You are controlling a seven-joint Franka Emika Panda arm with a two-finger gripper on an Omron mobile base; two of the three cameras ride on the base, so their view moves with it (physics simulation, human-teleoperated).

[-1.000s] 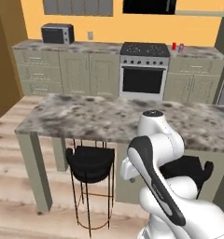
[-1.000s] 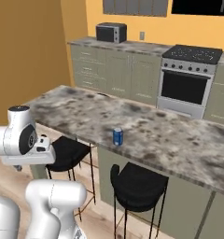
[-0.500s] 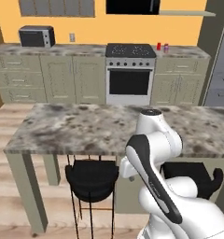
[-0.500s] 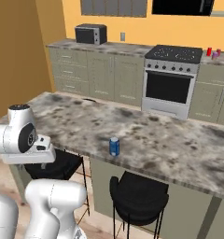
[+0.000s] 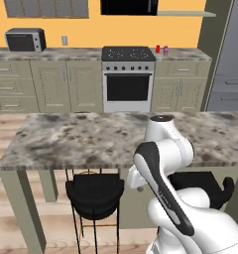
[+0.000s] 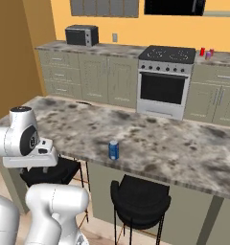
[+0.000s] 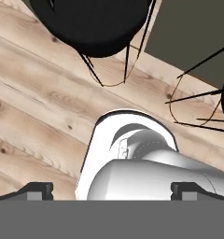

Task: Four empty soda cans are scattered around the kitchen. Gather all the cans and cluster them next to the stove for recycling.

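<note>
You have the blue soda can (image 6: 113, 150) standing upright on the island desk (image 6: 150, 143), near the front edge, just above a black stool (image 6: 140, 200). A second black stool (image 5: 94, 192) sits under the desk in the left base view. Against the far wall the stove (image 5: 128, 78) stands between grey-green cabinets, its black cooktop (image 6: 167, 54) flat and bare. On the back desk (image 5: 183, 54) just right of the stove you can see a red can (image 5: 157, 49) and a purple can (image 5: 165, 50) standing close together; the right base view shows the same pair, red (image 6: 202, 51) and purple (image 6: 208, 54), beside the cooktop, with another reddish can behind the purple one. A black microwave (image 5: 25, 40) rests on the far left of that back desk. Your end effector (image 7: 111, 191) points down at the light wood plank floor (image 7: 34, 102), its two dark fingertips (image 7: 35, 190) spread wide apart with nothing between them; it grips no can. The arm is folded low in front of the island
</note>
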